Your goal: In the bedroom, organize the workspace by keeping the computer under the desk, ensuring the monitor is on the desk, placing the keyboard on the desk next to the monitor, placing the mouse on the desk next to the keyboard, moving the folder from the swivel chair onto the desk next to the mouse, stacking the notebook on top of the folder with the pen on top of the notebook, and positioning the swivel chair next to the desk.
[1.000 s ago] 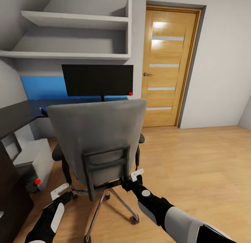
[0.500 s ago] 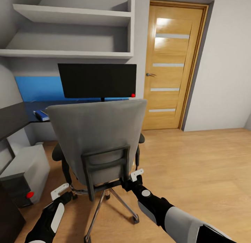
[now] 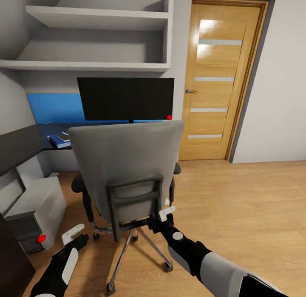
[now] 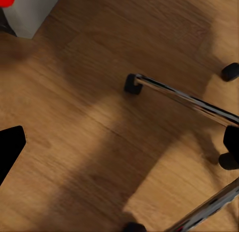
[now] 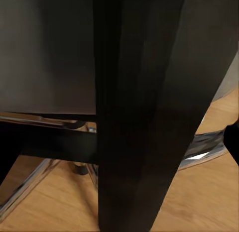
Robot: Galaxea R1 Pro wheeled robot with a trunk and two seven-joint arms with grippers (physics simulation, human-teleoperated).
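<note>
1. Rolling forward with the chair (image 3: 127, 169) ahead of me: over the last second the whole head view has shifted, so most of that is my base and camera moving. Even so, the chair's back now sits slightly further from my arms and closer to the desk (image 3: 25, 144).
2. My right gripper (image 3: 163, 219) is pressed up against the dark back bracket of the chair; the right wrist view has that bracket right before the lens. Whether its jaws are clamped or just pushing, I cannot tell.
3. My left gripper (image 3: 76, 235) hangs low over the floor (image 3: 238, 203) beside the chair's chrome legs, touching nothing; its opening I cannot judge either.
4. I read this as the final step, parking the chair at the desk, well under way.
5. On the desk: the monitor (image 3: 126, 98) stands upright, and a blue item with something pale on it (image 3: 59, 140) lies at its left. The computer (image 3: 36, 212) sits on the floor below the desk edge.
6. Wooden flooring, grey shelves above, a closed door (image 3: 221, 80) on the right.
</note>
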